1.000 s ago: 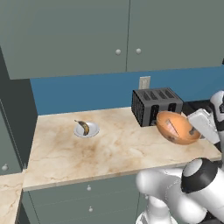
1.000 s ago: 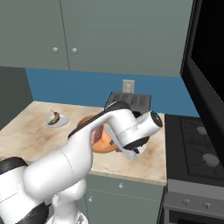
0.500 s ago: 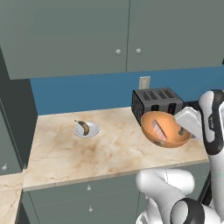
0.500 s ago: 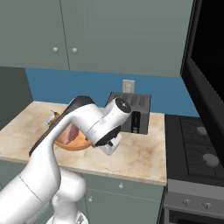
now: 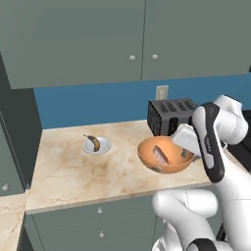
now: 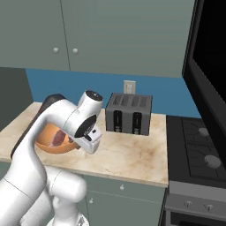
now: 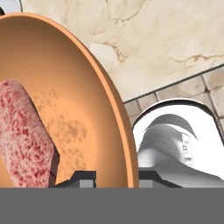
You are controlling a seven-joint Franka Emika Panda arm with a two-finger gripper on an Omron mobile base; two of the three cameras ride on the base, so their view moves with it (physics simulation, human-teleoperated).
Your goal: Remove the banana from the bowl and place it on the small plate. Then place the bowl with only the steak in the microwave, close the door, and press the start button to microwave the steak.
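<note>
Left base view: the bowl (image 5: 165,155) hangs off the counter (image 5: 73,171), near its front edge toward the right end, tilted with its opening toward the camera. The gripper (image 5: 185,156) pinches the bowl's right rim, jaws narrow, one finger inside the wall and one outside; hand view confirms this, with the rim (image 7: 117,118) running down between the two fingertips. A rim grip suits carrying the bowl, since the bowl is too wide to span. The steak (image 5: 160,156) lies inside the bowl against the tilted wall, and nothing else is in there. The banana (image 5: 93,142) rests on the small plate (image 5: 96,146), toward the left end of the counter, well apart from the bowl, so the first step reads as done. The toaster (image 5: 170,115) stands at the back edge just behind the bowl. Judgement: this is a carry leftward along the counter. Risk: the tilt could let the steak slide out; levelling the bowl before moving on would be prudent.
</note>
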